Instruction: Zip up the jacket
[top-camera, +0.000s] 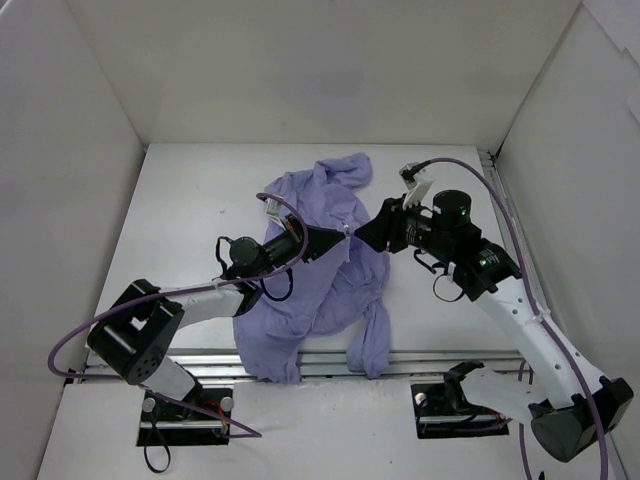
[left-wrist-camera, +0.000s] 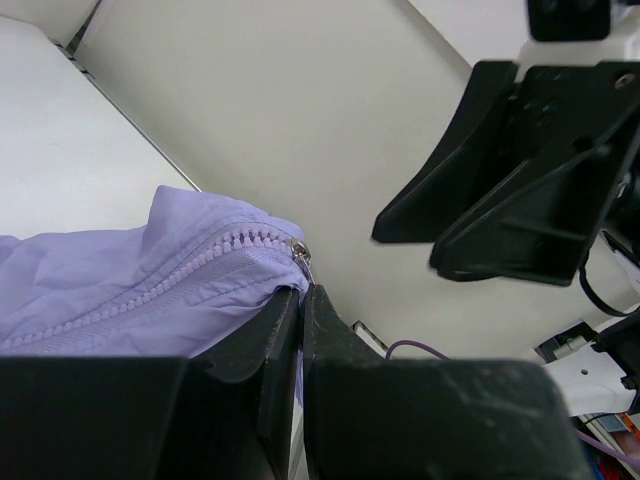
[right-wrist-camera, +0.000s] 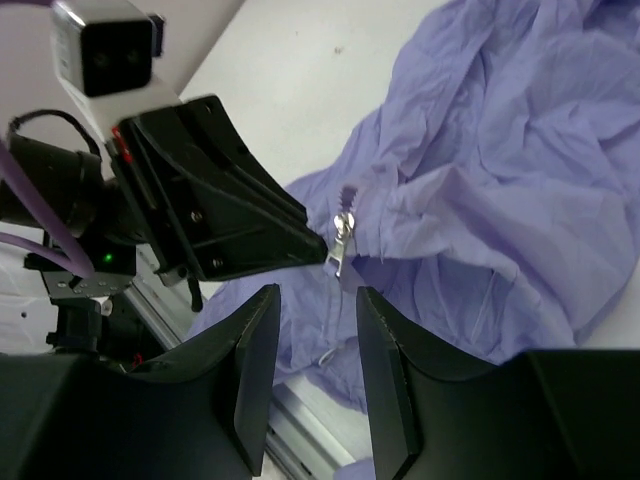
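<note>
The lavender jacket (top-camera: 320, 270) lies crumpled at the table's middle, one sleeve hanging over the front rail. My left gripper (top-camera: 334, 240) is shut on the jacket's fabric just below the zipper and lifts that edge. In the left wrist view the jacket (left-wrist-camera: 120, 290) shows its zipper teeth and the metal slider (left-wrist-camera: 299, 252) right above my closed fingertips. My right gripper (top-camera: 368, 236) is open and faces the left one from the right. In the right wrist view the silver zipper pull (right-wrist-camera: 344, 243) hangs just beyond my open fingers, not touched.
White walls enclose the table (top-camera: 190, 200) on three sides. A metal rail (top-camera: 430, 358) runs along the front edge. Purple cables (top-camera: 505, 215) loop round both arms.
</note>
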